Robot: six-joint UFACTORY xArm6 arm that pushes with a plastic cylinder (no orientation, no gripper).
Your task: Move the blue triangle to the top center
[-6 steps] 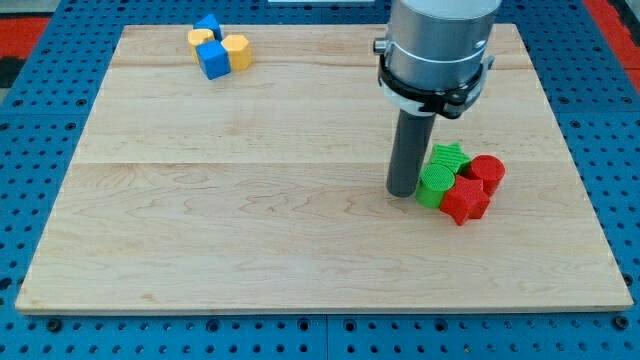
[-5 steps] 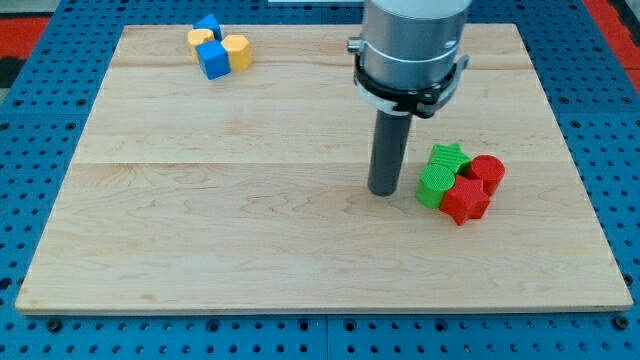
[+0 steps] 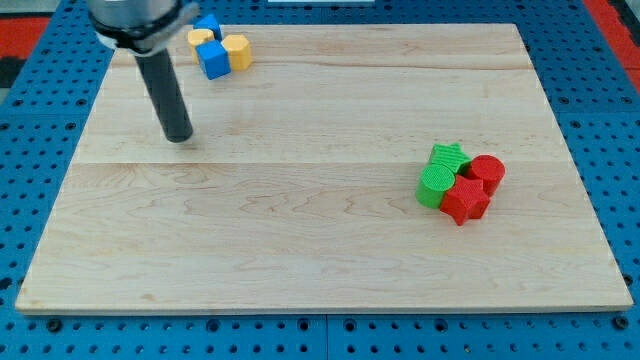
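Wooden board (image 3: 320, 250) on blue pegboard. Crossed from the green and red cluster (image 3: 460, 182) to upper left; my tip (image 3: 180, 137) now below-left of blue triangle (image 3: 208, 24), touching nothing, holding nothing.

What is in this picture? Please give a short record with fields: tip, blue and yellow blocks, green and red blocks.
tip: my tip rests on the board, below and left of the top-left cluster, apart from it
top-left cluster: two blue blocks, two yellow blocks
right cluster: two green blocks, two red blocks
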